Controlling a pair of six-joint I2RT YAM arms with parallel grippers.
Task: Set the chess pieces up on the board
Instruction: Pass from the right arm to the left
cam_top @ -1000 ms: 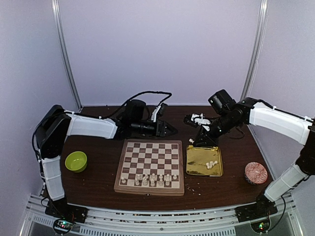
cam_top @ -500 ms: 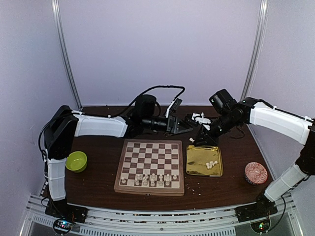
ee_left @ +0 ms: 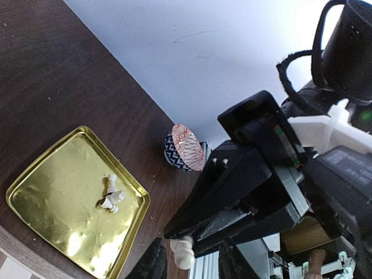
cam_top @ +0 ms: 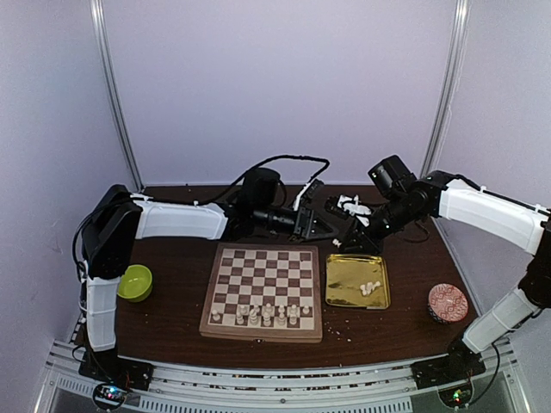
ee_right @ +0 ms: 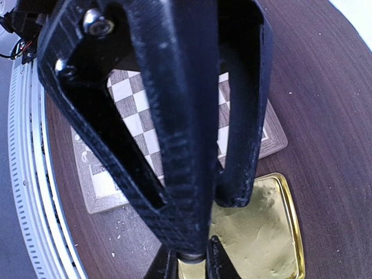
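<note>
Top external view shows us the left gripper, jaws parted, has swung over to the right gripper, which pinches a chess piece just behind the gold tray, so we expect a handover toward the board.

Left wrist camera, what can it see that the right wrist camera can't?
Only the left wrist camera shows the patterned bowl, the loose pieces lying in the tray, and the white chess piece pinched at the tip of the right hand. Both wrist cameras show part of the chessboard and the metal rail along the table's edge. Both show the gold tray, the dark table and the right hand.
</note>
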